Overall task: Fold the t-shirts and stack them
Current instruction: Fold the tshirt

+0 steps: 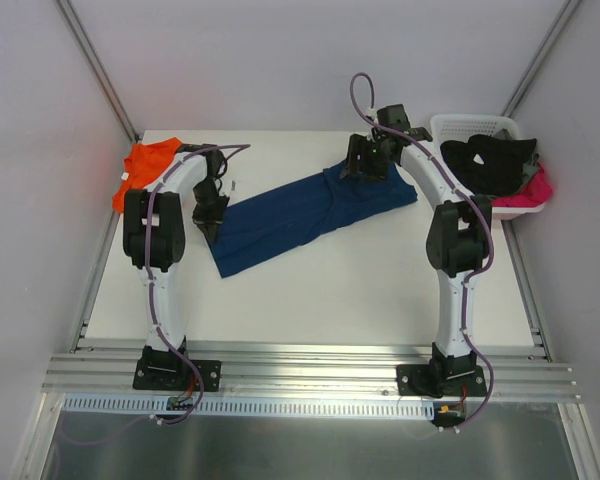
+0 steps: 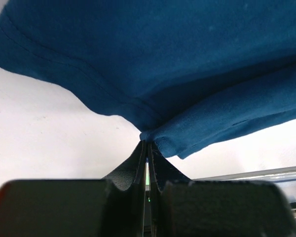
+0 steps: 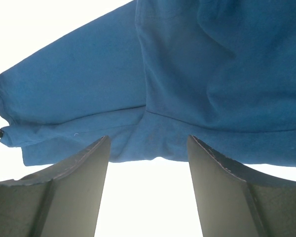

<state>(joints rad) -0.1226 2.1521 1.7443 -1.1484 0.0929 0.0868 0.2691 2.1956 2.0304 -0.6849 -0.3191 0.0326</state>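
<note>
A navy blue t-shirt [image 1: 300, 215] lies stretched in a long band across the middle of the table. My left gripper [image 1: 212, 222] is at its near-left corner and is shut on the hem of the navy shirt [image 2: 153, 94]. My right gripper [image 1: 363, 170] is open at the far-right end, its jaws hovering above the cloth [image 3: 153, 148] without closing on it. The orange t-shirt [image 1: 145, 170] lies crumpled at the far-left corner of the table, behind my left arm.
A white basket [image 1: 450, 125] at the far right holds black and pink clothes. The metal rail [image 1: 310, 365] runs along the table's near edge. Grey walls stand on both sides.
</note>
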